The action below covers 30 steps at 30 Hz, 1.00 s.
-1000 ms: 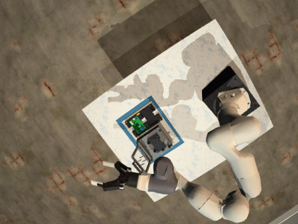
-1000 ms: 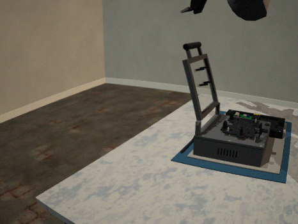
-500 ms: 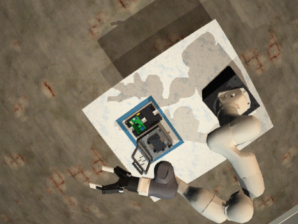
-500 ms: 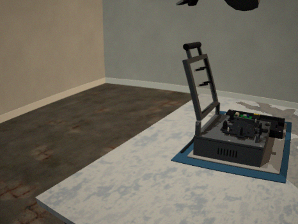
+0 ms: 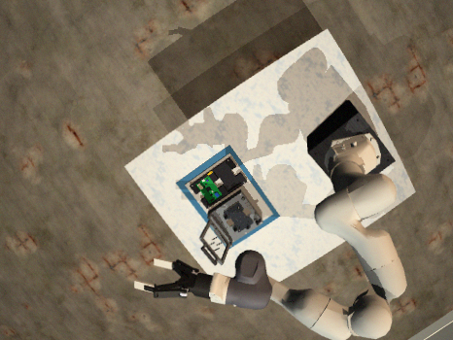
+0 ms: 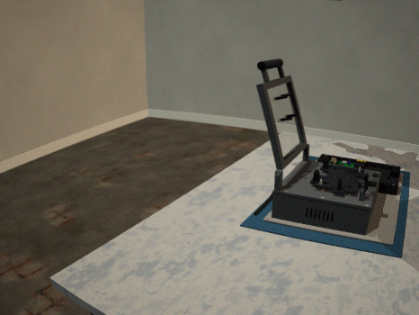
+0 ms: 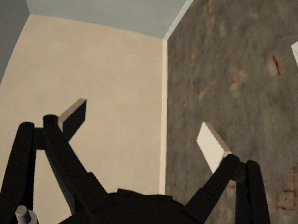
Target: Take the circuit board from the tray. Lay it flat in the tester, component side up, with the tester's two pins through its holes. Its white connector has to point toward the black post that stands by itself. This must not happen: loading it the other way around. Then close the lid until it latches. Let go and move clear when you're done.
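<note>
The green circuit board (image 5: 210,189) lies in the black tray (image 5: 225,178) on the blue mat; in the exterior view only its edge (image 6: 345,162) shows behind the tester. The grey tester (image 5: 239,217) sits beside the tray with its frame lid (image 5: 215,239) swung open; the lid (image 6: 282,117) stands nearly upright. My gripper (image 5: 152,275) is open and empty, out past the table's edge, away from the tester. The wrist view shows only my spread fingers against the wall and floor.
The arm's black base (image 5: 351,141) is near the middle of the table's right edge. The blue mat (image 6: 330,234) lies under the tray and tester. The arm's wrist (image 5: 253,279) hangs over the table edge near the open lid.
</note>
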Each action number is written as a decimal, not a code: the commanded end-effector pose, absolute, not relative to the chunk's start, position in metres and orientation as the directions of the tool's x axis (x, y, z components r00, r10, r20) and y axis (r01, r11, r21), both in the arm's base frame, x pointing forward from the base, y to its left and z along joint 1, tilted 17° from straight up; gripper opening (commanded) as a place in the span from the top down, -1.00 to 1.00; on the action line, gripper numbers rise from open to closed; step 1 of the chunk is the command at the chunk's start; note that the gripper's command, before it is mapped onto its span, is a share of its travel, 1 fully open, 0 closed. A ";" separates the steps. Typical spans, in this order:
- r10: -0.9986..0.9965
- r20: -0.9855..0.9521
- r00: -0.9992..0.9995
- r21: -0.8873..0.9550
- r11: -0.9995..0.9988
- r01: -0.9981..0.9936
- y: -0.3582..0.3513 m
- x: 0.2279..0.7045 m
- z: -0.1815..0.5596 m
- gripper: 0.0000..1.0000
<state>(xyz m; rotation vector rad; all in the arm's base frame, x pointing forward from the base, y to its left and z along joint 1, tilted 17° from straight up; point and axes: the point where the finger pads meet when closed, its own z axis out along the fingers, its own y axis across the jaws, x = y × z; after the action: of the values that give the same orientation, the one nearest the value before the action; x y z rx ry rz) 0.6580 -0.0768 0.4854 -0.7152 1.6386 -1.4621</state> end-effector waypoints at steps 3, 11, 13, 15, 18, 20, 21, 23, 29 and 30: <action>-0.826 -0.218 -0.520 -0.976 0.191 0.106 -0.080 0.657 0.484 -1.00; -0.781 -0.353 -0.516 -0.935 0.308 0.174 -0.081 0.649 0.507 -1.00; -0.781 -0.353 -0.516 -0.935 0.308 0.174 -0.081 0.649 0.507 -1.00; -0.781 -0.353 -0.516 -0.935 0.308 0.174 -0.081 0.649 0.507 -1.00; -0.781 -0.353 -0.516 -0.935 0.308 0.174 -0.081 0.649 0.507 -1.00; -0.781 -0.353 -0.516 -0.935 0.308 0.174 -0.081 0.649 0.507 -1.00; -0.781 -0.353 -0.516 -0.935 0.308 0.174 -0.081 0.649 0.507 -1.00; -0.781 -0.353 -0.516 -0.935 0.308 0.174 -0.081 0.649 0.507 -1.00; -0.715 -0.484 -0.505 -0.874 0.424 0.237 -0.085 0.639 0.525 -1.00; -0.715 -0.484 -0.505 -0.874 0.424 0.237 -0.085 0.639 0.525 -1.00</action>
<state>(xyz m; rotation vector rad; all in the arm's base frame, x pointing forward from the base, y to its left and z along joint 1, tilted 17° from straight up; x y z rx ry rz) 0.6405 -0.0819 0.5280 -0.4623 1.6941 -1.2831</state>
